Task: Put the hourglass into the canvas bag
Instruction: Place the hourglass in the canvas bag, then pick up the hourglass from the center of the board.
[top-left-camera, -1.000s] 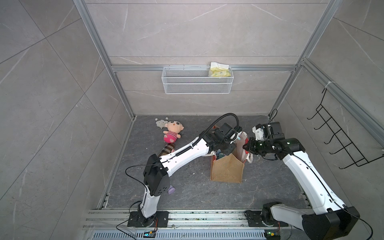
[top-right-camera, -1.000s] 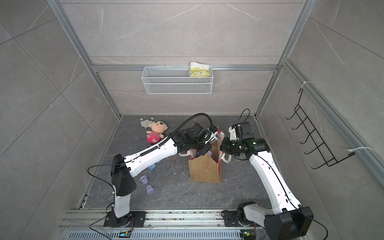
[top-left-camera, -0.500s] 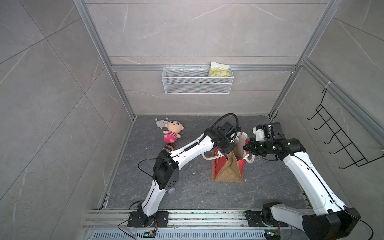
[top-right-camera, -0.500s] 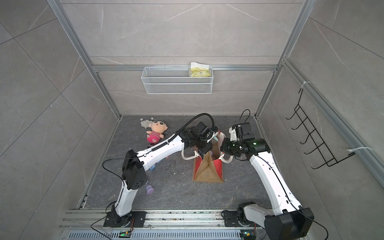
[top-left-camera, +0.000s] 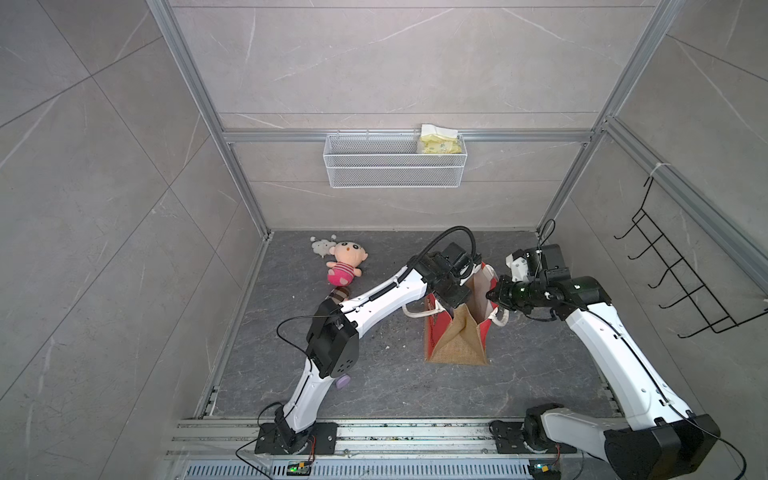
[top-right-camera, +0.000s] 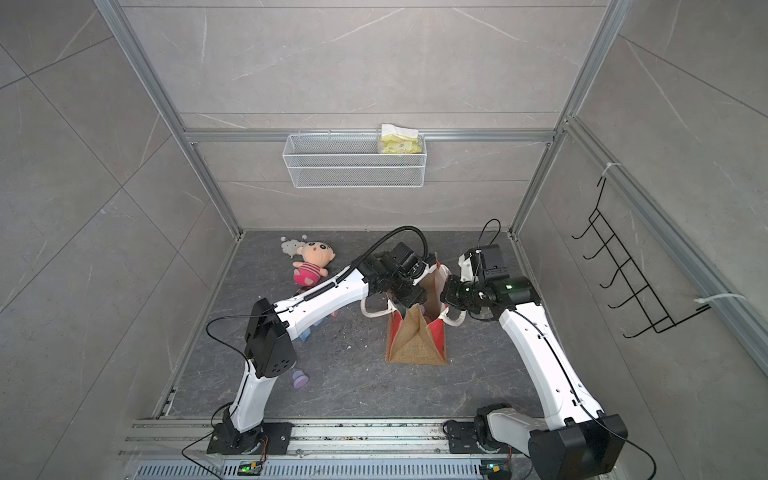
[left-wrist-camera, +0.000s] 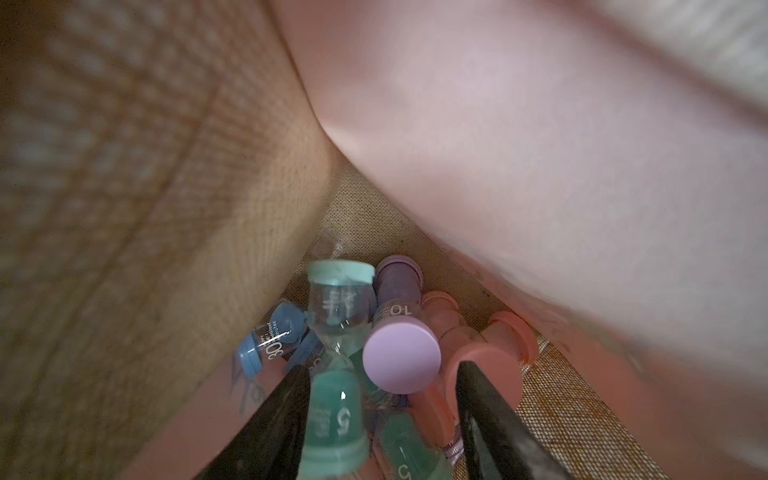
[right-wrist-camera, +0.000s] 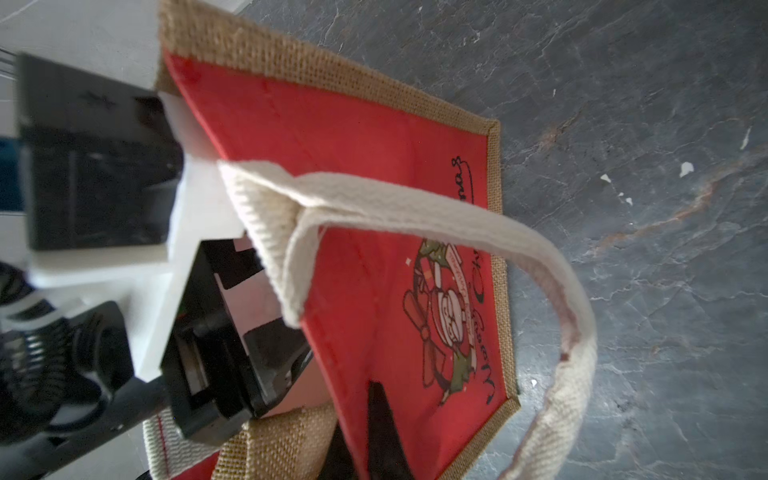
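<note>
Inside, the walls of the bag are blurred. The left gripper, its tips hidden by the bag's mouth in both top views, is open around the teal hourglass at the bag's bottom. The right gripper pinches the bag's red panel.

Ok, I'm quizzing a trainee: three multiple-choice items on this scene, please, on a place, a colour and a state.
1. The doll lies: A in the bag; B on the floor; C atop the bag.
2. The hourglass marked 10 is: A purple; B yellow; C black.
3. The right gripper is: A open; B shut on the bag's rim; C holding the doll.
B: it lies on bare floor, apart from the bag. A: its caps are purple. B: its jaws pinch the red panel.
</note>
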